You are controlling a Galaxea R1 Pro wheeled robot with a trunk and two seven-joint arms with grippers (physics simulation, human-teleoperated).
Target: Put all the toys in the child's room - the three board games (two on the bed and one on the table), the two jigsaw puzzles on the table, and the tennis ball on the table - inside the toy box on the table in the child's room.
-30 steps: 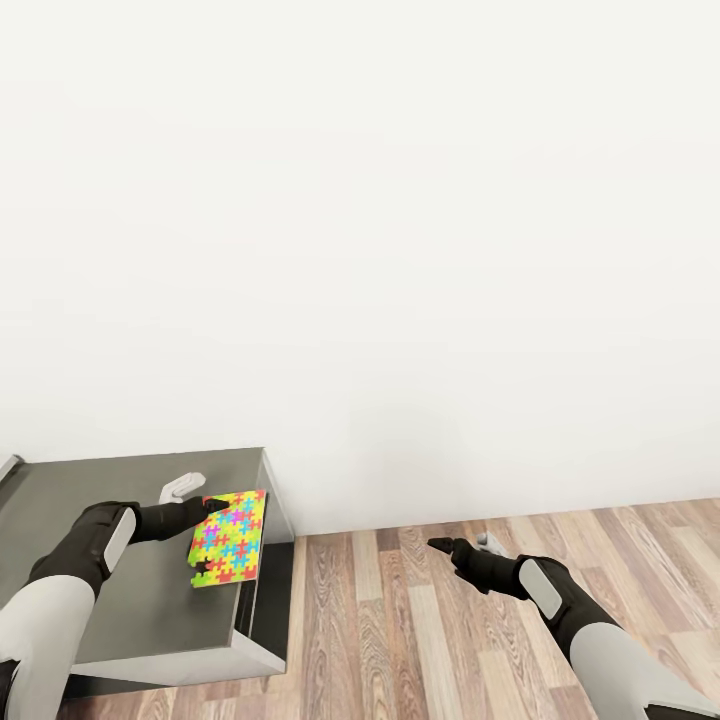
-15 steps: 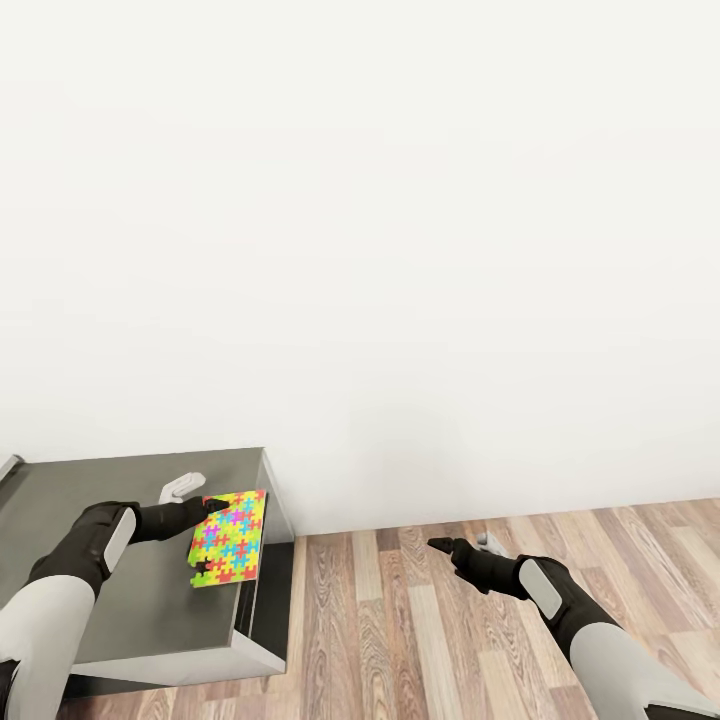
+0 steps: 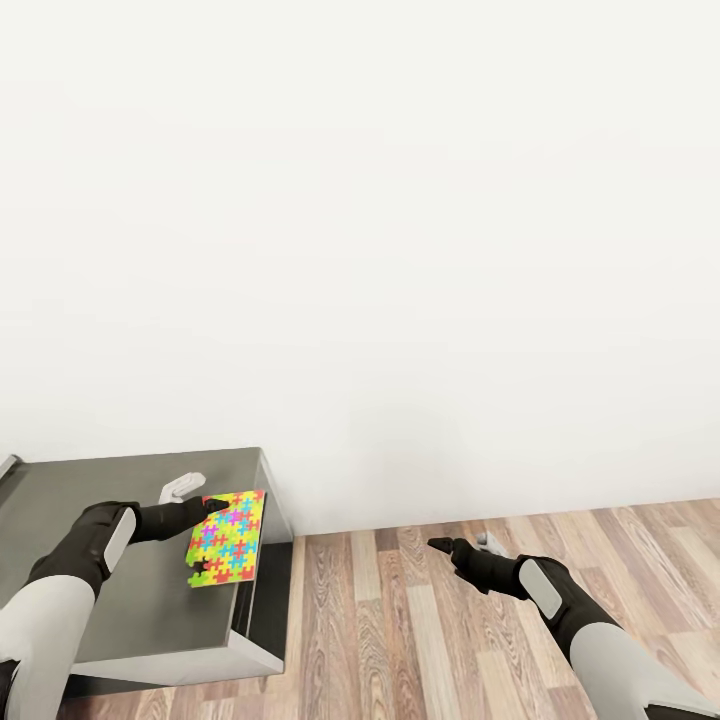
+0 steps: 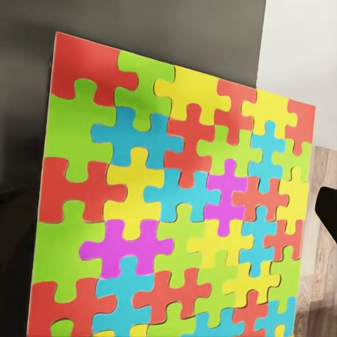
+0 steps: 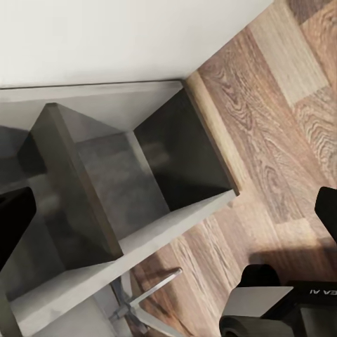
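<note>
**Left gripper carries a jigsaw over the cabinet's edge**

The left gripper holds a thin flat jigsaw puzzle of interlocked yellow, green, red, blue and pink pieces, its black fingers wide apart, one at each side of the sheet. The puzzle hangs tilted just beyond the fingertips, above the far corner of the low dark grey cabinet top; whether its lower edge touches that surface cannot be told. In the left wrist view the puzzle stands close before the camera, with a dark fingertip at one side. A small pale fitting sits just behind the gripper.

The right gripper hangs well apart over the wood-plank floor, fingers spread and holding nothing; its wrist view looks into the cabinet's open dark shelf.

The toy box is not in sight, so the puzzle presumably has to be carried there. The grip is the risk: a thin sheet held like this could pivot or slip out during a turn of the base, and it hangs beside the cabinet's edge, so it could fall to the floor.
</note>
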